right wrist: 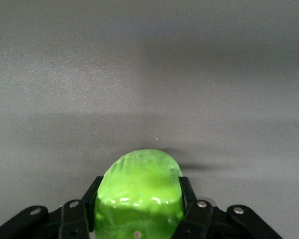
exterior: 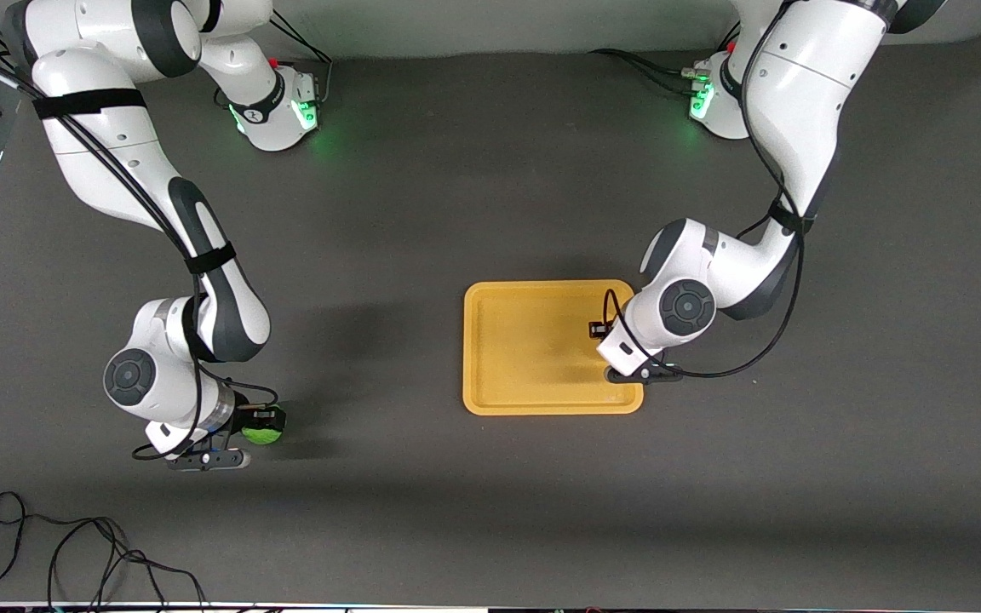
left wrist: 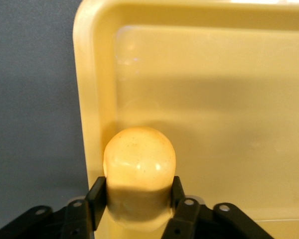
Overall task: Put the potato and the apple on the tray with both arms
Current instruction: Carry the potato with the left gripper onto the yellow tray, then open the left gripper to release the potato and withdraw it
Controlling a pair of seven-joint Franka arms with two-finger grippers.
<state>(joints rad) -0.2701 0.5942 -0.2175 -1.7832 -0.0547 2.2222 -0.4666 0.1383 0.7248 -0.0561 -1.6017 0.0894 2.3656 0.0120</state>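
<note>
My left gripper [exterior: 601,332] is over the yellow-orange tray [exterior: 524,400], at its end toward the left arm's end of the table. It is shut on the potato [left wrist: 139,159], which the wrist hides in the front view. In the left wrist view the left gripper [left wrist: 139,193] holds the potato low, just inside the tray's rim [left wrist: 92,99]. My right gripper [exterior: 265,423] is shut on the green apple [exterior: 262,435], low over the bare table toward the right arm's end, well apart from the tray. The right wrist view shows the gripper [right wrist: 138,199] clamped on the apple [right wrist: 139,189].
The table is a dark grey mat [exterior: 422,187]. Loose black cable loops [exterior: 73,553] lie near the table's edge nearest the front camera, toward the right arm's end. A wide stretch of bare mat lies between the apple and the tray.
</note>
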